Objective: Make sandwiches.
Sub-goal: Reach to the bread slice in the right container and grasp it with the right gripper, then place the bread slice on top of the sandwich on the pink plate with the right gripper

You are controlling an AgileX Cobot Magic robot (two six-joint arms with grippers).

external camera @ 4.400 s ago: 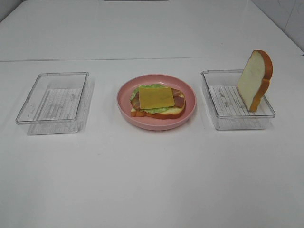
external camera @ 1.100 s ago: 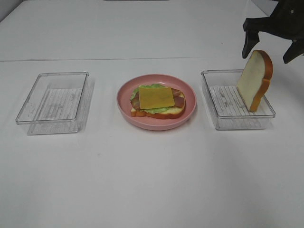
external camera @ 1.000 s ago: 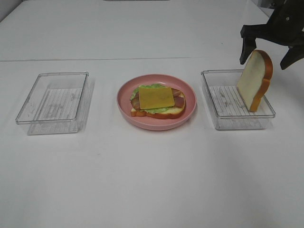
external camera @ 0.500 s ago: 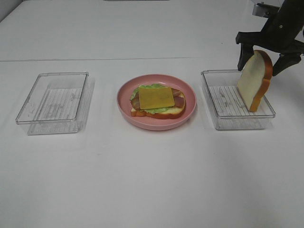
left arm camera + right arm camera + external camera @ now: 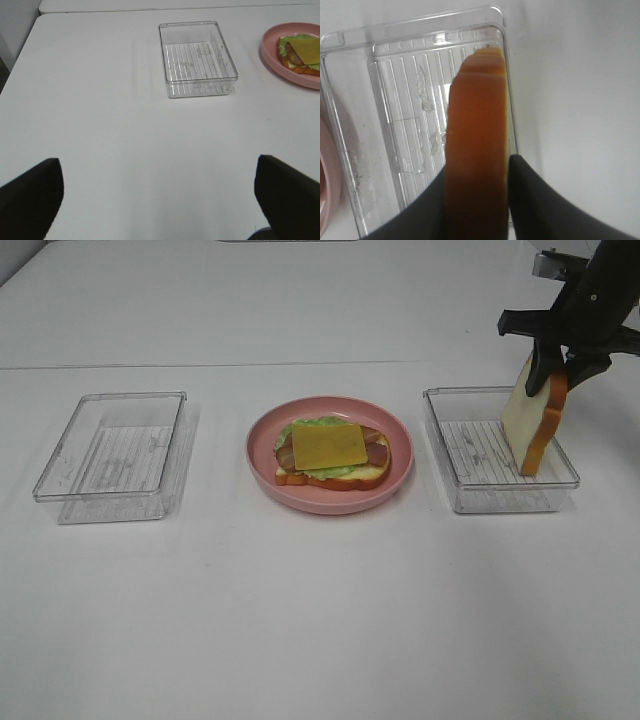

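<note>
An open sandwich (image 5: 331, 453) lies on the pink plate (image 5: 330, 504): bread, green lettuce, bacon strips and a yellow cheese square (image 5: 329, 444) on top. It also shows in the left wrist view as the sandwich (image 5: 301, 50). A second bread slice (image 5: 528, 428) stands on edge in the right-hand clear tray (image 5: 500, 501). My right gripper (image 5: 556, 368) is shut on that slice's top crust. The right wrist view shows the brown crust (image 5: 477, 135) between both fingers (image 5: 540, 205). My left gripper (image 5: 157, 165) is open, with only bare table between its fingers.
A second clear tray (image 5: 60, 486) with nothing in it stands left of the plate and appears in the left wrist view as the tray (image 5: 172, 90). White table surrounds everything. The plate's pink rim (image 5: 330, 190) shows just beside the right tray (image 5: 420, 25).
My right gripper has come down over the standing bread slice and its jaws have closed on the top crust. The slice has shifted slightly. The left gripper has stayed open.
</note>
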